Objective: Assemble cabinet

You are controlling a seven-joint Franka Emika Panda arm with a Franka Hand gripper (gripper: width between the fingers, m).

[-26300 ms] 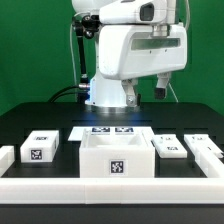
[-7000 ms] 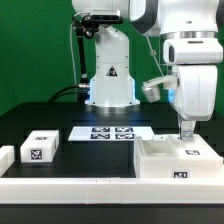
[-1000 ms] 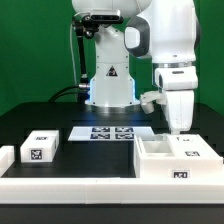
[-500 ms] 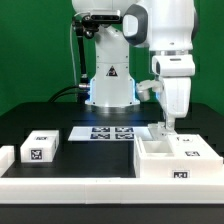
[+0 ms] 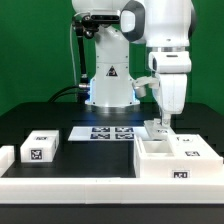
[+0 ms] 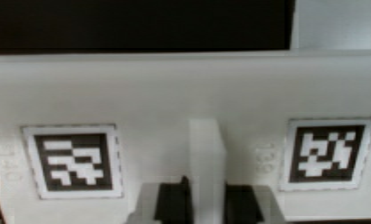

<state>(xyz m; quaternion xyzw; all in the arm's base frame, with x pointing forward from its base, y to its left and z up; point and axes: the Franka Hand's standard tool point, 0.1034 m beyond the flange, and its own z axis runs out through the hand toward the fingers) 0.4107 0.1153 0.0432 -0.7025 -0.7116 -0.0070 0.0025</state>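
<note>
The cabinet (image 5: 160,165) is plain white with black-and-white square tags; the small block (image 5: 40,148) is white with a like tag. The marker board (image 5: 112,132) is white with black tags, the table (image 5: 95,160) black, the backdrop (image 5: 30,50) green, the arm (image 5: 170,40) white

One large white boxy plastic cabinet body (image 5: 172,166) on the black surface (image 5: 30,125) — just the one. One small white tagged block (image 5: 40,148) loose, plus one white piece (image 5: 5,157) cut by the frame. One thin flat white marker board (image 5: 110,132). Up close — two black-and-white square tags (image 6: 75,160), side by side.
</note>
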